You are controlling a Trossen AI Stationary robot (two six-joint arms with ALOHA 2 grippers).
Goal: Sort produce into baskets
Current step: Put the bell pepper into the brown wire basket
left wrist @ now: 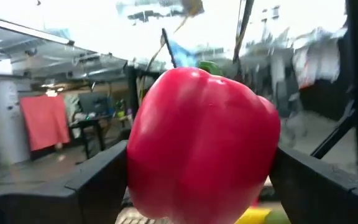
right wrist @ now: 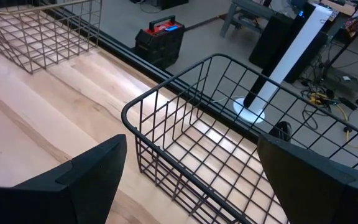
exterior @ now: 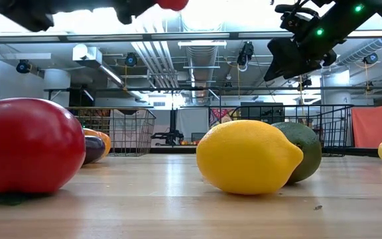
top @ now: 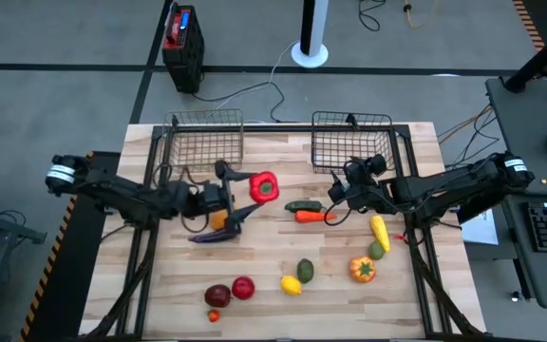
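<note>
**Red pepper held above the table, right gripper near its basket**

While the left gripper (top: 254, 195) holds the red bell pepper (top: 264, 186) between its two fingers, the pepper is lifted above the wooden table (top: 160, 294), in front of the left basket (top: 204, 136) and not yet over it. In the left wrist view the pepper (left wrist: 204, 146) fills the space between the dark fingers (left wrist: 98, 180), and its green stem points up. Under this gripper, an orange piece (top: 218, 219) and a purple eggplant (top: 218, 235) lie on the table.

The right gripper (top: 335, 193) has its fingers spread apart and holds nothing. It is above the table, just in front of the right basket (top: 351, 138). In the right wrist view the wire basket (right wrist: 185, 162) looks empty, and the other basket (right wrist: 42, 31) shows farther off.

Between the two grippers lie a dark green vegetable (top: 303, 205) and a carrot (top: 309, 217), close together. Near the right arm there is a yellow corn cob (top: 380, 231), with a small green piece (top: 376, 251) and an orange pepper (top: 363, 270) beside it. At the front of the table are a lemon (top: 292, 284), touching a green fruit (top: 305, 271), then a red fruit (top: 243, 287), a dark red fruit (top: 217, 295) and a small red piece (top: 214, 315). In the low view the lemon (exterior: 247, 157) stands before the green fruit (exterior: 307, 149), and a big red fruit (exterior: 28, 146) is at the side.
</note>
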